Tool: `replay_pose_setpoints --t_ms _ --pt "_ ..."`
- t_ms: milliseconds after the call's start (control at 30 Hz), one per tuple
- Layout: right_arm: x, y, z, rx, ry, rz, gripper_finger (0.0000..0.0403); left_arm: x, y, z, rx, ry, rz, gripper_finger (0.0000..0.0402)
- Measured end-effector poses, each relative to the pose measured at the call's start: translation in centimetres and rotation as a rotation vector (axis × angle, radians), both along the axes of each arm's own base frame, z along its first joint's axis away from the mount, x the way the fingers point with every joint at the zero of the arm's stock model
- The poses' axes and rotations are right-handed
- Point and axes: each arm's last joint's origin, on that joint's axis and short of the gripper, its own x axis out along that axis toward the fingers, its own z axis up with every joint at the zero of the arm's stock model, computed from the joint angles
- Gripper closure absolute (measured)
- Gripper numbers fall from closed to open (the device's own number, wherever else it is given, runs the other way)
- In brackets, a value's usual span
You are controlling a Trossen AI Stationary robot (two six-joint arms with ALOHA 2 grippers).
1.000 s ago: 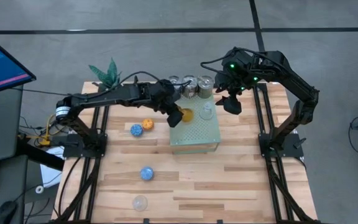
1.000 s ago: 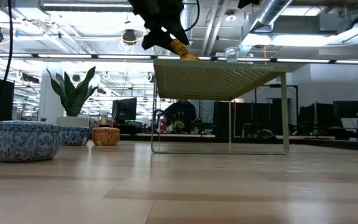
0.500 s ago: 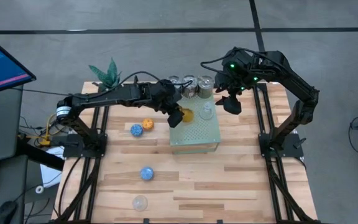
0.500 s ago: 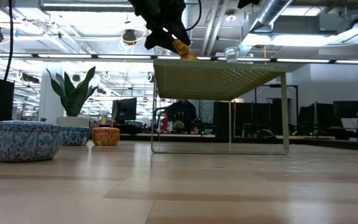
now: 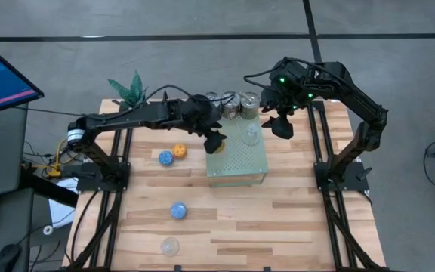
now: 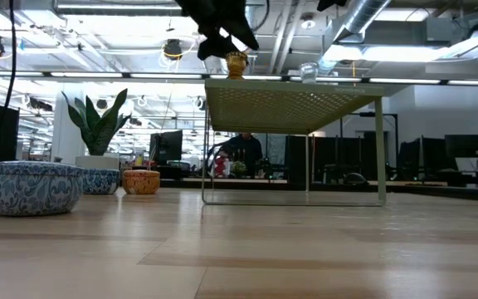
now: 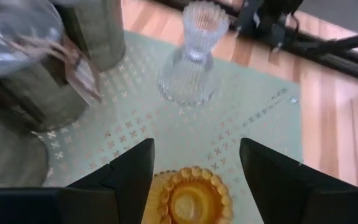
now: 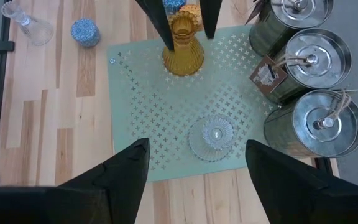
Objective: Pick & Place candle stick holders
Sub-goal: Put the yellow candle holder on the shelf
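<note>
Standing upright on the pale-green perforated block [image 8: 166, 118], the amber glass holder [image 8: 183, 46] keeps its long axis vertical, mouth up. The left gripper [image 8: 182, 15] straddles its rim with fingers apart, not clamping it. From overhead the arm hides that holder; the left wrist view looks straight down into its scalloped mouth [image 7: 188, 199]. A clear glass holder [image 8: 211, 138] stands upright just to its right, beside three silver metal cups [image 8: 306, 81] along the far edge. The right gripper [image 5: 281, 125] hovers above the block's right edge, fingers spread, empty.
</note>
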Motion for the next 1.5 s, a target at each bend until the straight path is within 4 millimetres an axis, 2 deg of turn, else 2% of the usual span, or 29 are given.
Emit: replay_pose_setpoints --t_ms 100,233,333,433,500,567,667,833,1200,1500 --pt "0.0 0.0 0.0 -0.001 0.000 0.001 0.0146 -1.9 -0.3 2.2 0.014 -0.064 0.004 0.0155" --pt "0.0 0.0 0.0 0.000 0.000 0.001 0.0146 -6.0 -1.3 5.0 0.030 -0.081 0.014 0.0158" --pt "0.0 0.0 0.0 0.000 0.000 0.001 0.0146 -8.3 -2.2 4.8 0.078 0.005 0.073 0.0204" --pt "0.0 0.0 0.0 0.000 0.000 0.001 0.0146 -8.8 -2.8 2.9 0.053 0.060 0.085 0.0291" --pt "0.0 0.0 0.0 0.000 0.000 0.001 0.0146 -8.8 -3.1 1.2 0.038 0.097 0.079 0.0359" --pt "0.0 0.0 0.0 0.000 0.000 0.001 0.0146 -8.6 -3.3 -0.5 0.029 0.110 0.074 0.0387" --pt "0.0 0.0 0.0 -0.001 -0.001 0.000 0.0146 -7.7 -3.1 -2.1 0.027 0.037 0.080 0.0396" --pt "0.0 0.0 0.0 0.000 -0.002 0.000 0.0146 -6.9 -2.3 -2.8 0.036 -0.063 0.088 0.0399" --pt "0.0 0.0 0.0 0.000 -0.002 0.000 0.0146 -3.5 -1.6 -5.1 -0.045 -0.100 -0.025 0.0400" --pt "0.0 0.0 0.0 0.000 -0.002 0.001 0.0146 -2.3 -0.8 -5.4 -0.029 -0.168 -0.010 0.0400"
